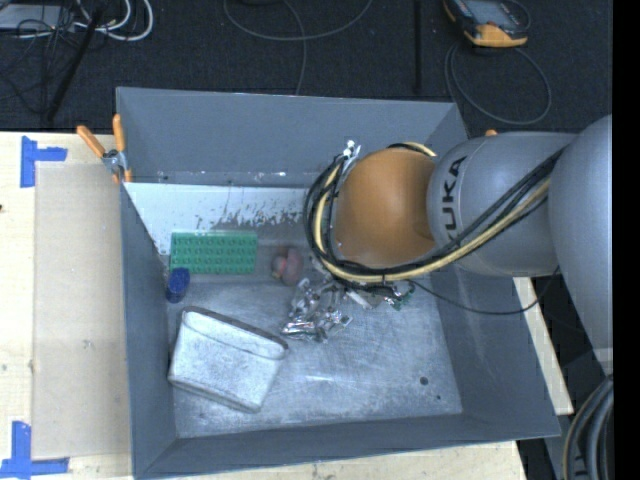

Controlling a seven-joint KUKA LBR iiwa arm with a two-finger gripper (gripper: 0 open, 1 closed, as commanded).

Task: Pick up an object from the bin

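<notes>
Near the middle of the bin (280,138), the gripper (315,316) hangs low just beside a grey pad (222,360), its clench impossible to tell.

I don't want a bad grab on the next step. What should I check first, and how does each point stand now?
1. The gripper is inside the bin, low over its floor: ok.
2. Something lies under the gripper: cannot tell.
3. Clear of the grey pad: cannot tell, its corner is close.
4. Clear of the green plate and blue piece: ok.
</notes>
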